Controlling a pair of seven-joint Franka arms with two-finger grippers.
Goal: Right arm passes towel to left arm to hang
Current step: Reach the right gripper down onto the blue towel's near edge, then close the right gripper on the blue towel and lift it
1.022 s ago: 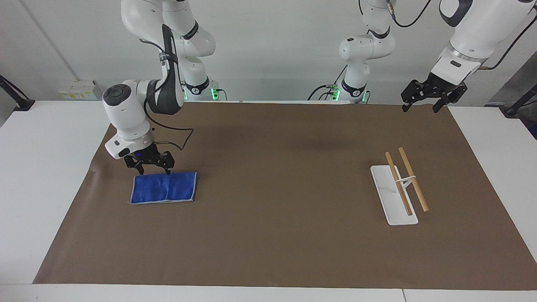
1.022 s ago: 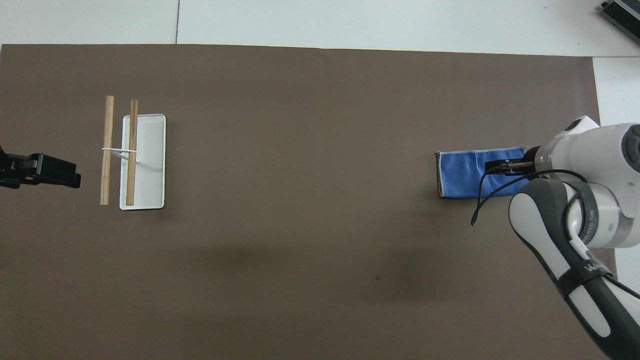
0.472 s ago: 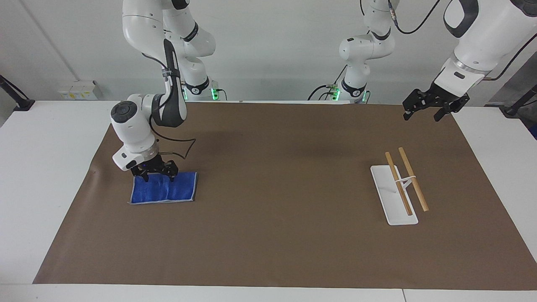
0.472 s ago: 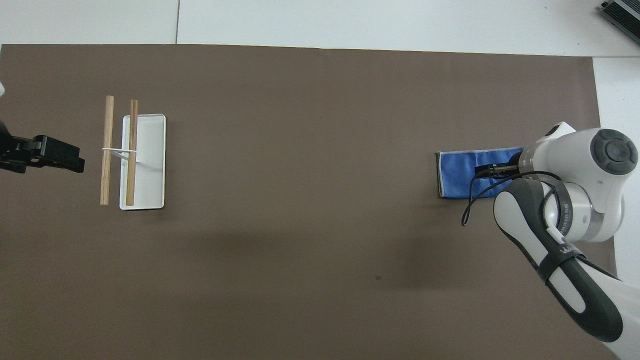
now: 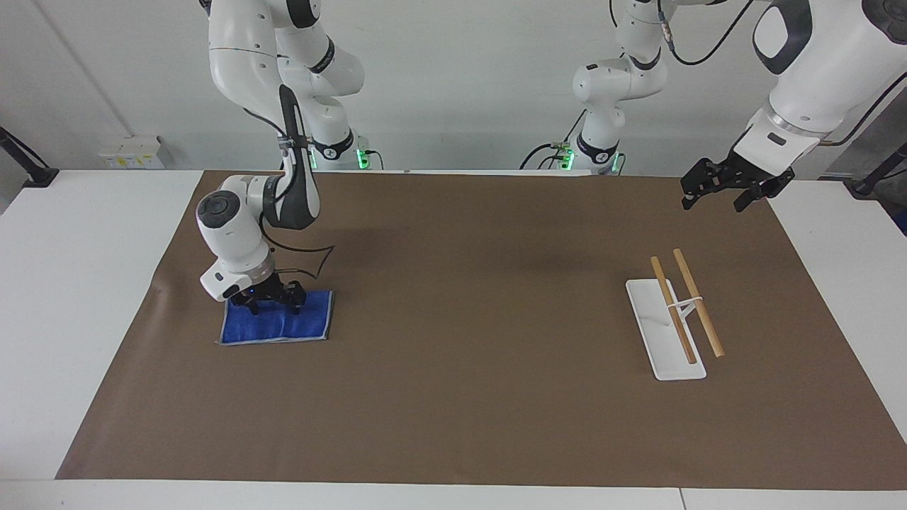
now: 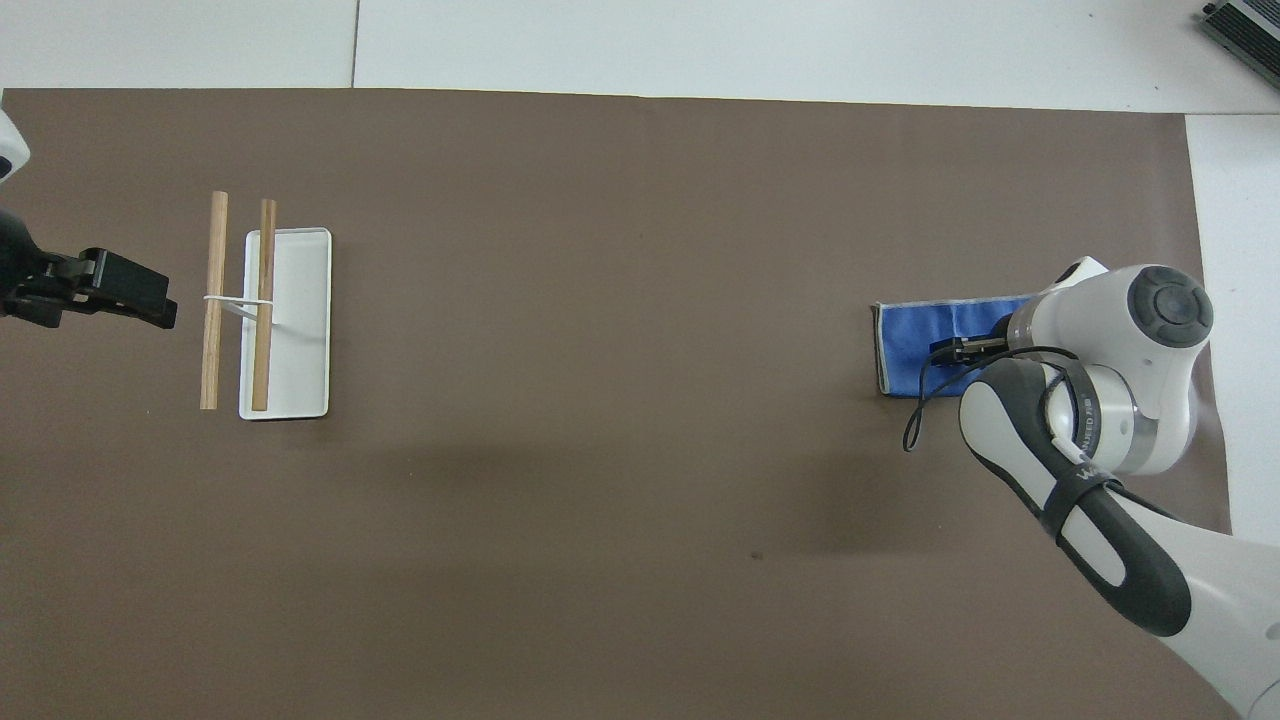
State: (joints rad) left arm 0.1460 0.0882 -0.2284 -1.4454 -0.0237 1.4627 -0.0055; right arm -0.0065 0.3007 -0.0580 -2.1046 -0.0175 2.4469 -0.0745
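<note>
right gripper (image 5: pixel 269 303) down on towel (image 5: pixel 276 326), left of facing view, jaws spread | left gripper (image 5: pixel 723 185) waits, upper right, jaws open | rack (image 5: pixel 669 326) right

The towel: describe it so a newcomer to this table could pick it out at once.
Start at the brown mat covering the table and go to the right arm's end. There, under the right gripper, a small cloth lies flat: the towel. It is the only bright-blue thing, with pale edging, unlike the white-based rack with wooden rods.
</note>
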